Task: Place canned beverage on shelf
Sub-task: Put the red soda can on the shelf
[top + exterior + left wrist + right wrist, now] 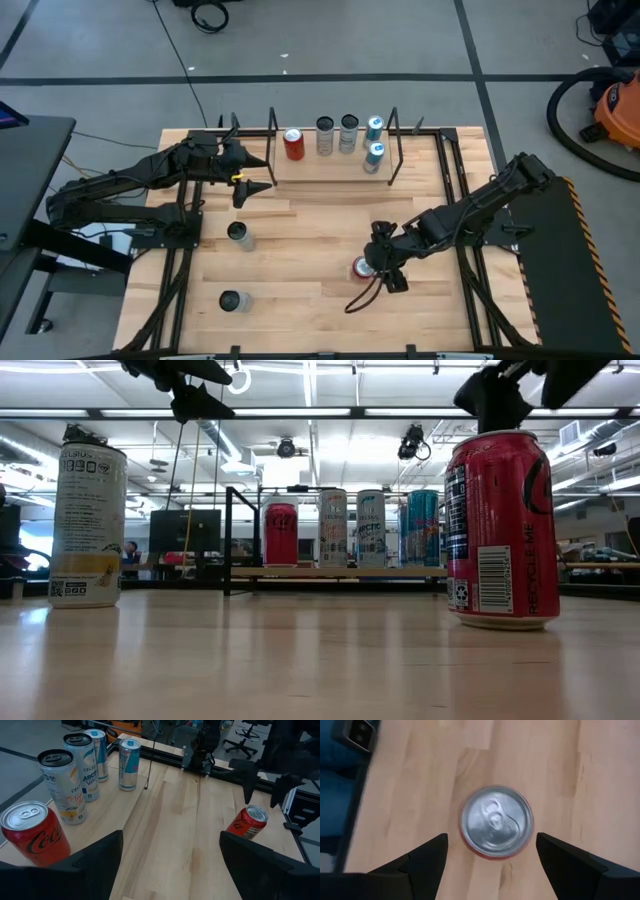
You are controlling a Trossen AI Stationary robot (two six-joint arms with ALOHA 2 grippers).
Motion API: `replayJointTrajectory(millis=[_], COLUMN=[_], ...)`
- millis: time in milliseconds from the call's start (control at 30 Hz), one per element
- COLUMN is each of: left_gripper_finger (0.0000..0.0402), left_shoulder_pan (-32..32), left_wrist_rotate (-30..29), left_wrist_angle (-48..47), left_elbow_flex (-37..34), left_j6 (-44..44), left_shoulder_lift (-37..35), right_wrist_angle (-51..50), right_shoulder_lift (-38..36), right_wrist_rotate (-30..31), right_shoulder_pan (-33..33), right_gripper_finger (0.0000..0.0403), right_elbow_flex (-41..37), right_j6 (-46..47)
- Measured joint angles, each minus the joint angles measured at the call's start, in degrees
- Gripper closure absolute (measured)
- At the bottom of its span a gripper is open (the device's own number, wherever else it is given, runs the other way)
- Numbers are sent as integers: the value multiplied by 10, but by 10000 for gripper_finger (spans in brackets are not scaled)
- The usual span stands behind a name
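A red can (362, 268) stands upright on the table at the near right; it also shows in the low view (500, 525). My right gripper (491, 837) is open above it, pointing down, with its fingers on either side of the can's silver top (496, 820) and apart from it. The shelf (330, 168), a light-wood platform with black rod ends, stands at the far middle. It bears a red cola can (32, 835), two pale tall cans (62, 785) and two blue cans (374, 140). My left gripper (268, 173) is open and empty at the shelf's left end.
Two more cans stand on the table at the near left, one (237, 233) midway and one (232, 300) near the front edge. A tall white can (88, 525) shows at the left of the low view. Bare wood lies between the shelf and the red can.
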Motion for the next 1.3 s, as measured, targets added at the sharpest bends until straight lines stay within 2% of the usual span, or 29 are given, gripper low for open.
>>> replayJointTrajectory(millis=[667, 1300], left_gripper_finger=[70, 70], left_shoulder_pan=[0, 0], left_wrist_rotate=[0, 0], left_wrist_angle=[0, 0], left_elbow_flex=[0, 0], left_j6=[0, 0], left_shoulder_lift=[0, 0], right_wrist_angle=[98, 111], right_shoulder_lift=[0, 0], right_wrist_rotate=[10, -1], right_shoulder_pan=[0, 0], right_gripper_finger=[91, 91], right_elbow_flex=[-58, -59], right_j6=[-26, -26])
